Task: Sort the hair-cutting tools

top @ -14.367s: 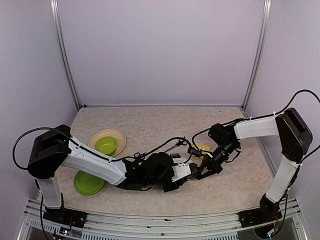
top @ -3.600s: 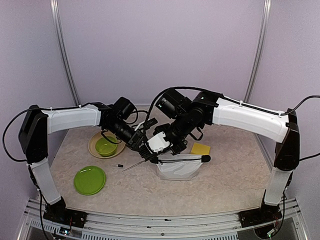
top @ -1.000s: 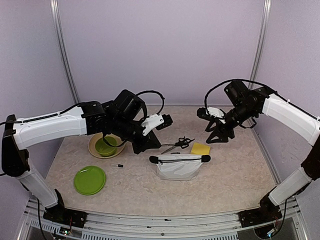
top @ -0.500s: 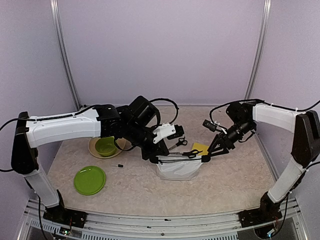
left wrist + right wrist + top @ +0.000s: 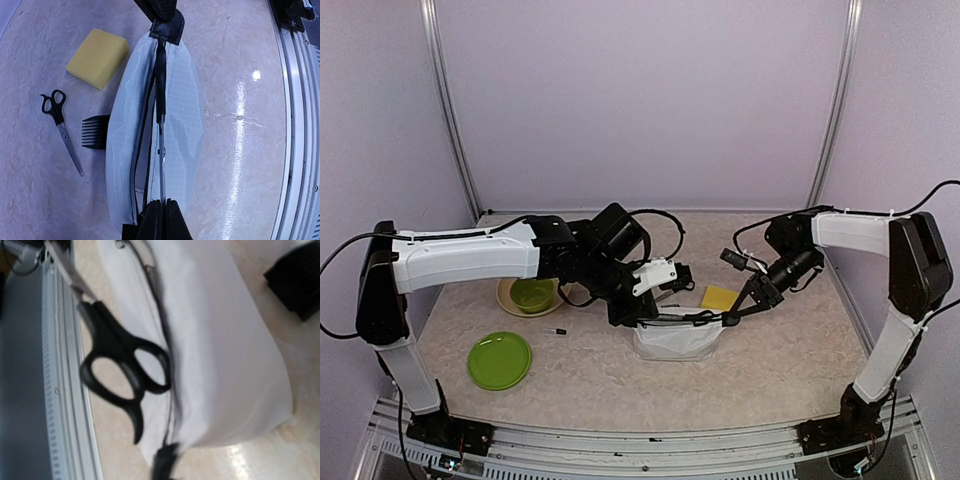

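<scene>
My left gripper (image 5: 160, 222) is shut on the blade tips of a black-handled pair of scissors (image 5: 160, 65). They lie lengthwise over the open zip of the white pouch (image 5: 175, 125), with the handles (image 5: 120, 370) toward its far end. My right gripper (image 5: 731, 314) is closed on the black tab at the pouch's right end (image 5: 167, 29). A second pair of scissors (image 5: 61, 125) and a black comb guard (image 5: 95, 132) lie on the table beside the pouch. A tiny black pin (image 5: 558, 331) lies to the left of the pouch.
A yellow sponge (image 5: 97, 57) lies behind the pouch near its right end. A green bowl (image 5: 532, 293) on a pale plate and a green plate (image 5: 500, 360) stand at the left. The table's front rail (image 5: 295, 100) runs close by the pouch.
My left gripper has carried the scissors right and down over the pouch's opening. My right gripper has come down from mid-air to the pouch's right end and closed there.
</scene>
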You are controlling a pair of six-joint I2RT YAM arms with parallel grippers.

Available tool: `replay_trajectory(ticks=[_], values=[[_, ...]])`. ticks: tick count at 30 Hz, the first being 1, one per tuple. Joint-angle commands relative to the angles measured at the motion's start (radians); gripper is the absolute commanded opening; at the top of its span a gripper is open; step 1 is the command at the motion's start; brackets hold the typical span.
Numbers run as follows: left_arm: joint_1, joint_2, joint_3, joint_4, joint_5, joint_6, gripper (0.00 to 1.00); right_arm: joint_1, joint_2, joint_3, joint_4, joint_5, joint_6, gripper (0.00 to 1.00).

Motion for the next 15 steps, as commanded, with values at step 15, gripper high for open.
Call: replay_trajectory(ticks=[15], values=[[-0.019,-0.001,0.014,0.04,-0.094,0.052,0.0,0.0,0.042,0.035,-0.052,-0.078,-0.014,0.0]])
